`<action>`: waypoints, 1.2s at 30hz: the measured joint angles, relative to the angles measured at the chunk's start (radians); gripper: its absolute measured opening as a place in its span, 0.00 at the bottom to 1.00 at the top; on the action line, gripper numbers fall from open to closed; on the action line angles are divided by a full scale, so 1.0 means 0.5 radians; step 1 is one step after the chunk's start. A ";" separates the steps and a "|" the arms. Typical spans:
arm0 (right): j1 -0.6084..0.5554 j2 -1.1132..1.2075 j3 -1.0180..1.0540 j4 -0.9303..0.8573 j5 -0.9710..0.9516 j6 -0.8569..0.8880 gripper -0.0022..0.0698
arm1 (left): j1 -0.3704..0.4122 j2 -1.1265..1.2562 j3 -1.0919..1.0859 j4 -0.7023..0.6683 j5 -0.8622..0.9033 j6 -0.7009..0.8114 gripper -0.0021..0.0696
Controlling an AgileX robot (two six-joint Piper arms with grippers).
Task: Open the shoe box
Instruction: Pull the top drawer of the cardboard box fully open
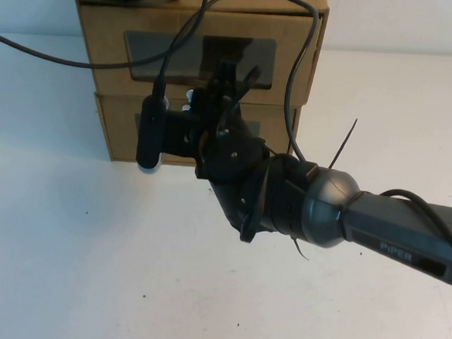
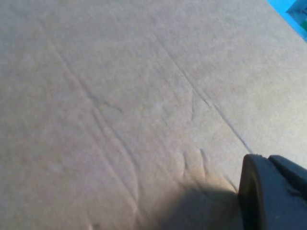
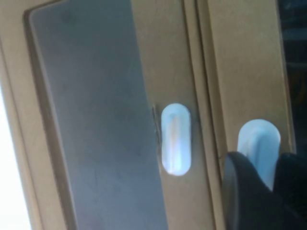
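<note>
The shoe box (image 1: 119, 30) sits on the white counter (image 1: 66, 244) at the top centre of the high view, its long front face turned toward the robot and running across the frame. The right gripper (image 3: 218, 143) is right up against that face, just beside the dark label (image 3: 91, 120). It is narrow, its fingers dark; the two pale handles are a little apart, with the seam (image 3: 201, 96) between the drawers lying between them. Its fingers are around one of the handles. The left gripper (image 2: 271, 191) rests on the box's top at the upper left; I cannot tell its state. The right arm is the one placed to pull the drawer out, I'd say
</note>
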 joint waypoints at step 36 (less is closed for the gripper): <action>0.464 -0.605 0.815 0.120 0.098 0.167 0.18 | 0.000 0.001 -0.003 0.005 0.000 -0.069 0.03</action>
